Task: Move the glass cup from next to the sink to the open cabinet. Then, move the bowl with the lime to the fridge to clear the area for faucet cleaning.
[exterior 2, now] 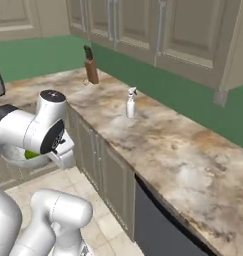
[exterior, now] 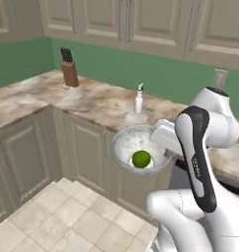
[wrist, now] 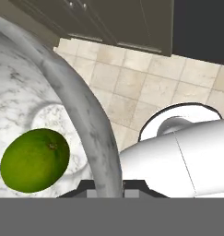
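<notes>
While held off the marble counter (exterior: 99, 106), marbled bowl (exterior: 125, 142) carries one lime (exterior: 141, 158) at its bottom. Gripper (wrist: 105, 188) is clamped on the bowl's rim, above tiled floor (exterior: 67, 216).

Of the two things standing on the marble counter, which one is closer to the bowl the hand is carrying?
The small white spray bottle, standing just behind the marbled bowl; the brown knife block stands farther left, near the corner.

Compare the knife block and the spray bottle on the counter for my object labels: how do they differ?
The brown wooden knife block is dark and boxy, with black knife handles sticking out of its top; the slim white spray bottle is pale, with a small nozzle head. The block stands farther along the marbled counter, the bottle nearer the arm. Both stand upright near the green wall.
</notes>
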Tool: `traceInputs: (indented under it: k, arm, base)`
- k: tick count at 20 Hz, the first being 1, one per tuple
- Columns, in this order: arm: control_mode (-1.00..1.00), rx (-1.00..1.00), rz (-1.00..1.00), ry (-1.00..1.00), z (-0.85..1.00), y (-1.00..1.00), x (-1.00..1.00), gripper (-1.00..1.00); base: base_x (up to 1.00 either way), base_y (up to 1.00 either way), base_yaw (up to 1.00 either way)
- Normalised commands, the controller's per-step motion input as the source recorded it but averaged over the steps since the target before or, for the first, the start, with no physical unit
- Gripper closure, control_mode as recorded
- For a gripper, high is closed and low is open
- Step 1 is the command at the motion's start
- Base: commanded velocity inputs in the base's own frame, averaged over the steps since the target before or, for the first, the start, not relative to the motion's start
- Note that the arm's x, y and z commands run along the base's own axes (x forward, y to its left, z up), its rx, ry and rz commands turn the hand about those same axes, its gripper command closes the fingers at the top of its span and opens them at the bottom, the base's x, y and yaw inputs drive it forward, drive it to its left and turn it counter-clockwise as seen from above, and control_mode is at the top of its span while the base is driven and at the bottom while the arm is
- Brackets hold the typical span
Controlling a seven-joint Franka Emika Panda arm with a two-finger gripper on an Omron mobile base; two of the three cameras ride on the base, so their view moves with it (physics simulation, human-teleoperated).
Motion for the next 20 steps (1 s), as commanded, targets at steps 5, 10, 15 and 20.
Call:
traceInputs:
  k: [5,10,15,20]
  arm:
    - [1.0,0.0,0.0,0.0,0.0,0.0,0.0,1.0]
    - [1.0,0.0,0.0,0.0,0.0,0.0,0.0,1.0]
    - [1.0,0.0,0.0,0.0,0.0,0.0,0.0,1.0]
    - [1.0,0.0,0.0,0.0,0.0,0.0,0.0,1.0]
  base:
    - [-0.06,0.26,0.96]
    - [0.0,0.26,0.93]
    - [-0.06,0.01,0.47]
    - [0.41,0.21,0.31]
